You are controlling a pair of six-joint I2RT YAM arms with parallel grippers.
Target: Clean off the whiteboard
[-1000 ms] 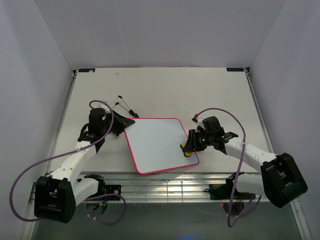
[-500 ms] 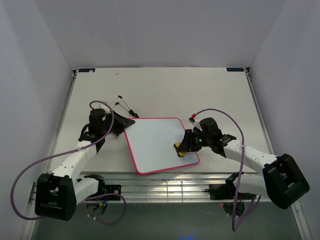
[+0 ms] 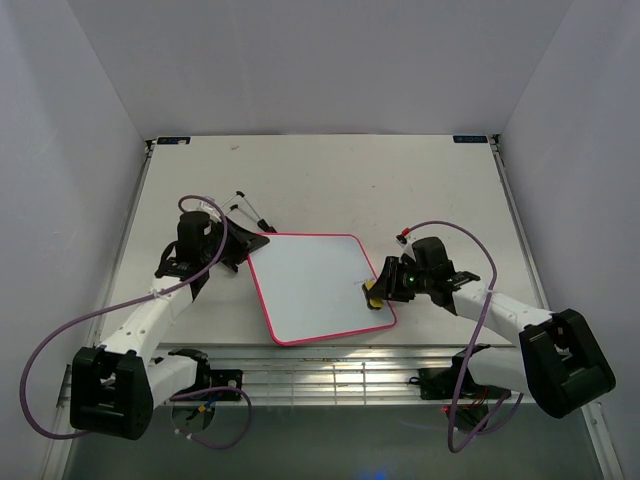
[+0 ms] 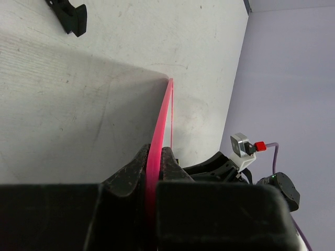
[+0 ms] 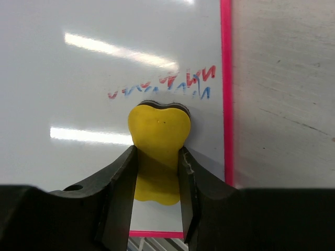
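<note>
The whiteboard (image 3: 315,285), glossy white with a pink-red rim, lies at the table's near middle. My left gripper (image 3: 243,250) is shut on its left corner; the left wrist view shows the pink rim (image 4: 161,125) pinched between the jaws. My right gripper (image 3: 378,293) is shut on the yellow sponge (image 5: 158,129) and presses it on the board near its right edge. Remnants of red and blue handwriting (image 5: 172,83) sit just beyond the sponge, beside the right rim (image 5: 226,78).
A thin metal stand with black ends lies on the table behind the left gripper; one black tip shows in the left wrist view (image 4: 70,15). The table's slatted near edge (image 3: 330,365) is just below the board.
My right gripper slid the sponge left over the board, then back right toward the rim. The left gripper and board corner barely moved.
</note>
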